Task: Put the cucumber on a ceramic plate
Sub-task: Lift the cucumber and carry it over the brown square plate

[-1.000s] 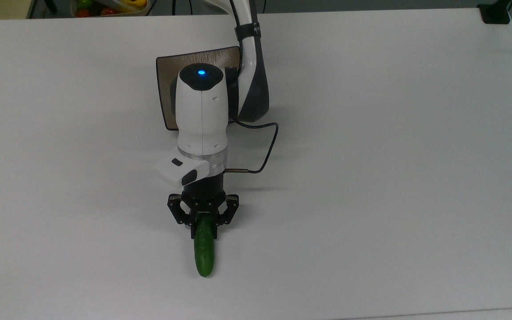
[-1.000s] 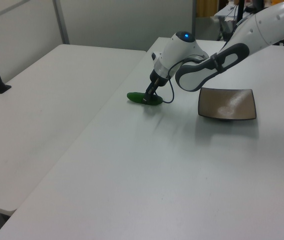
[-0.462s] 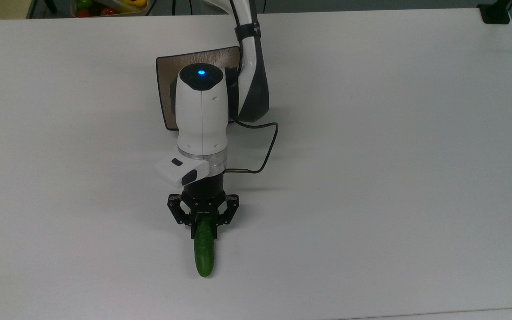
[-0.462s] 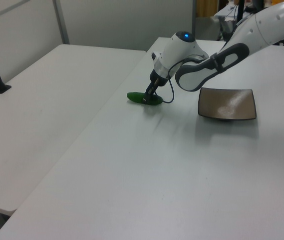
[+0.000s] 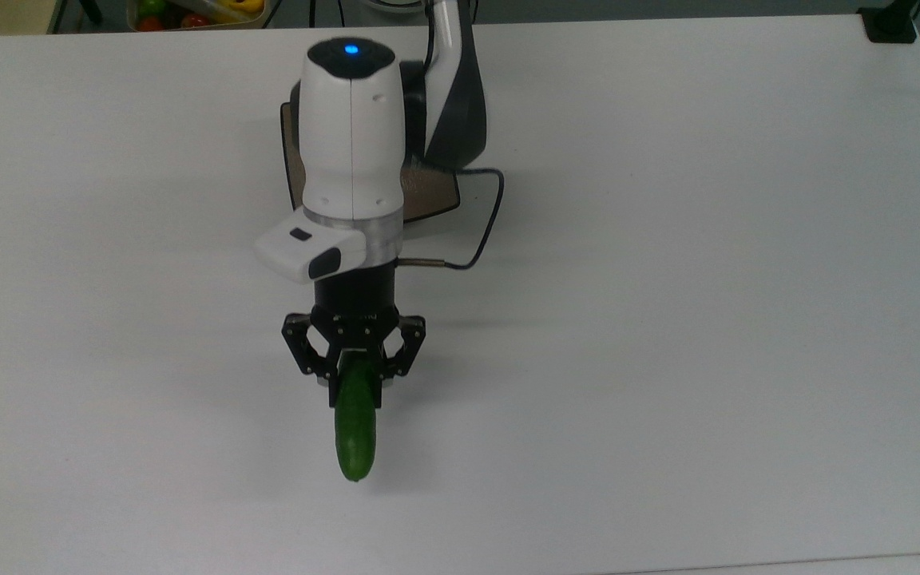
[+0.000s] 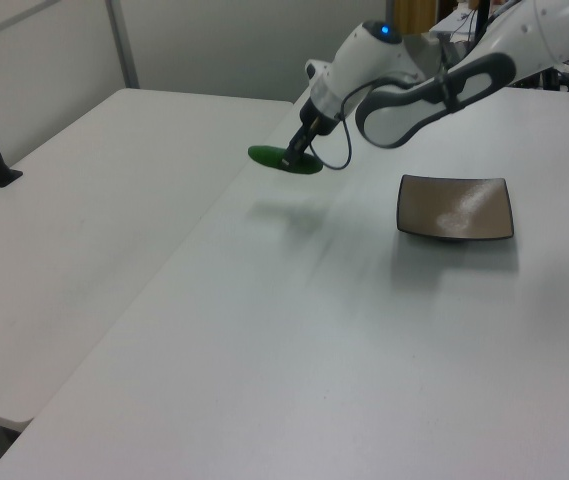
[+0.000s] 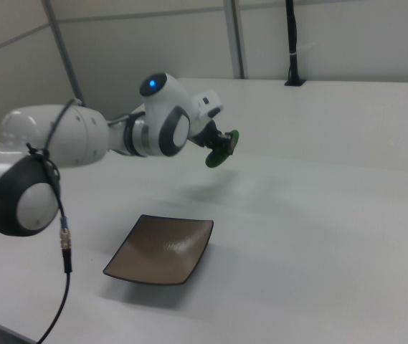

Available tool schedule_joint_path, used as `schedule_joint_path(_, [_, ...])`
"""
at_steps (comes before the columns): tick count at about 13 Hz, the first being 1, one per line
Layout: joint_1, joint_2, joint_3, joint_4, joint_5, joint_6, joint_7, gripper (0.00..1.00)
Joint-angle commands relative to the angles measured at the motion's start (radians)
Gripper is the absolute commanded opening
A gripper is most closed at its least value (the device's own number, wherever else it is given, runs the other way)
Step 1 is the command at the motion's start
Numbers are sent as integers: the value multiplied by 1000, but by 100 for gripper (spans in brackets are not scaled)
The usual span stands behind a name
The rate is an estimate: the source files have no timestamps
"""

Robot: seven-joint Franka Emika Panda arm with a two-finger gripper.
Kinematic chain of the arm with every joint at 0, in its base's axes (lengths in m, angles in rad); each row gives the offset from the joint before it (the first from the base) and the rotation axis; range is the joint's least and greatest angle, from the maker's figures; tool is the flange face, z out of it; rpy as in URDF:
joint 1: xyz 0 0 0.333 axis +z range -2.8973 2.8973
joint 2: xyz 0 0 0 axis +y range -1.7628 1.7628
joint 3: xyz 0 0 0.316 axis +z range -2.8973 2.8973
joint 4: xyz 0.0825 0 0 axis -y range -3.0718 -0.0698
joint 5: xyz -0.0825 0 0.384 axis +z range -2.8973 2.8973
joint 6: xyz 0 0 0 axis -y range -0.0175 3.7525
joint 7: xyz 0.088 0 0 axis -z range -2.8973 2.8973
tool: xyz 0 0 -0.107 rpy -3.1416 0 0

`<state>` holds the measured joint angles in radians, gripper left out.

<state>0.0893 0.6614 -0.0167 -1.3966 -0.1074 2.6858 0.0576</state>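
Jaws clamp the cucumber [image 5: 354, 427] around its middle, seemingly airborne, well apart from the ceramic plate [image 6: 455, 207].

The end effector [image 5: 355, 375] has lifted the cucumber [image 5: 354, 427] off the table [image 5: 668, 319].

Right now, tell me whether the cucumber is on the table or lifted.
Lifted: the cucumber hangs in the shut jaws, its shadow separate on the table below.

Ceramic plate [image 5: 428, 196] mostly hidden under the arm in the top view, upper end of cucumber [image 5: 354, 423] covered by the claw [image 5: 354, 375], desk [image 5: 707, 279] cut by the picture edges
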Motion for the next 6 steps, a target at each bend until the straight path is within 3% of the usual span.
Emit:
schedule_joint_path(1, [7,-192,-6,-125,0,-186,13,17])
schedule_joint_path(6, [10,-400,-5,-229,18,-435,-2,18])
